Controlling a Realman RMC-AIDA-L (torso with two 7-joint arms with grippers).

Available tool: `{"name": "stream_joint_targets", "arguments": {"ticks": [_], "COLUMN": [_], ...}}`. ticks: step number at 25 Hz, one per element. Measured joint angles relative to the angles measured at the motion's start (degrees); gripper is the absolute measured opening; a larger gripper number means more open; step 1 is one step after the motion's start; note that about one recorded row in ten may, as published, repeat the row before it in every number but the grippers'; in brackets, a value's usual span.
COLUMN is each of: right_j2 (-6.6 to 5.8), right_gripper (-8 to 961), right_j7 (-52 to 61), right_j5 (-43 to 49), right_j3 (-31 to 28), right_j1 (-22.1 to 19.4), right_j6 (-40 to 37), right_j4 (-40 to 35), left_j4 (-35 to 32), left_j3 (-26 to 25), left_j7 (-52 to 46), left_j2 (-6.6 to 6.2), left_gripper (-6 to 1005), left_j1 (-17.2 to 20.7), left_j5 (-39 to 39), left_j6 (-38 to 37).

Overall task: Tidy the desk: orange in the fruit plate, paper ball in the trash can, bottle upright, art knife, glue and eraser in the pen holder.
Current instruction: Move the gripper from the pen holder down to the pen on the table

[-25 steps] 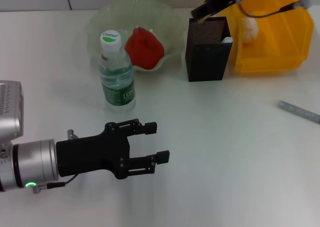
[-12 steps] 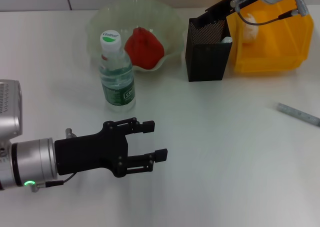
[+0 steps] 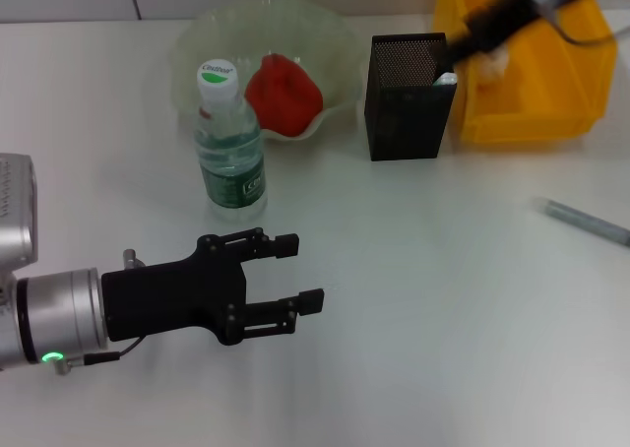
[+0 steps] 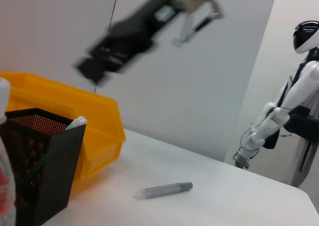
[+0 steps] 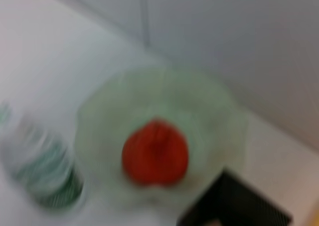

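Red-orange lumpy orange (image 3: 283, 94) was seen lying in the pale-green wavy-rimmed glass fruit plate (image 3: 340, 43). Clear bottle (image 3: 227, 144) with green label stood upright just before it on the white desk (image 3: 423, 309). Mint-green art knife (image 3: 446, 77) tip was noted poking from the black mesh pen holder (image 3: 409, 97), beside the yellow plastic trash can (image 3: 536, 73). Grey glue stick (image 3: 587, 222) was left flat, well apart to the right. Left gripper (image 3: 297, 272) was held low, jaws parted, empty. Right gripper (image 3: 472, 35) was blurred above the bin; its grip could not be told.
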State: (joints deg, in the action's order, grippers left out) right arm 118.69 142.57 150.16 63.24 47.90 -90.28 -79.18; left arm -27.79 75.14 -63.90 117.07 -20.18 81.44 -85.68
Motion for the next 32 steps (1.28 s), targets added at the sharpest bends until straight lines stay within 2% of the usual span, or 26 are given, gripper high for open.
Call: {"name": "stream_joint_targets", "arguments": {"ticks": [1, 6, 8, 12, 16, 21, 32], "right_j2": [0.02, 0.28, 0.27, 0.12, -1.32, -2.0, -2.2], "right_gripper": [560, 556, 554, 551, 550, 548, 526], "right_j7": [-2.43, -6.68, -7.41, -13.24, -18.31, -19.93, -20.84], "right_j5": [2.82, 8.84, 9.37, 10.18, 11.19, 11.37, 11.51], "right_j3": [0.12, 0.21, 0.21, -0.28, -0.77, -0.75, -0.2], "right_j1": [-1.54, -5.18, -5.8, -7.54, -8.46, -8.5, -7.29], "right_j6": [-7.14, -13.46, -13.41, -11.54, -6.03, -0.65, 4.87], "right_j4": [-3.7, -4.19, -3.43, 2.19, 9.53, 13.68, 20.66], "left_j4": [0.01, -0.03, -0.06, 0.02, 0.13, 0.16, 0.19], "left_j3": [-0.14, -0.62, -0.62, -0.62, -0.61, -0.61, -0.61], "left_j7": [0.0, 0.03, 0.03, 0.03, 0.01, -0.33, -0.51], "left_j2": [-0.12, -0.18, -0.18, -0.17, 0.1, 0.36, 0.9], "left_gripper": [757, 757, 757, 757, 757, 757, 757], "left_j1": [-0.02, 0.01, 0.03, -0.05, -0.11, -0.2, -0.16], "left_j5": [-0.03, -0.07, -0.07, -0.02, 0.06, 0.07, 0.08], "left_j6": [0.0, -0.01, -0.01, -0.01, -0.01, -0.01, 0.48]}}
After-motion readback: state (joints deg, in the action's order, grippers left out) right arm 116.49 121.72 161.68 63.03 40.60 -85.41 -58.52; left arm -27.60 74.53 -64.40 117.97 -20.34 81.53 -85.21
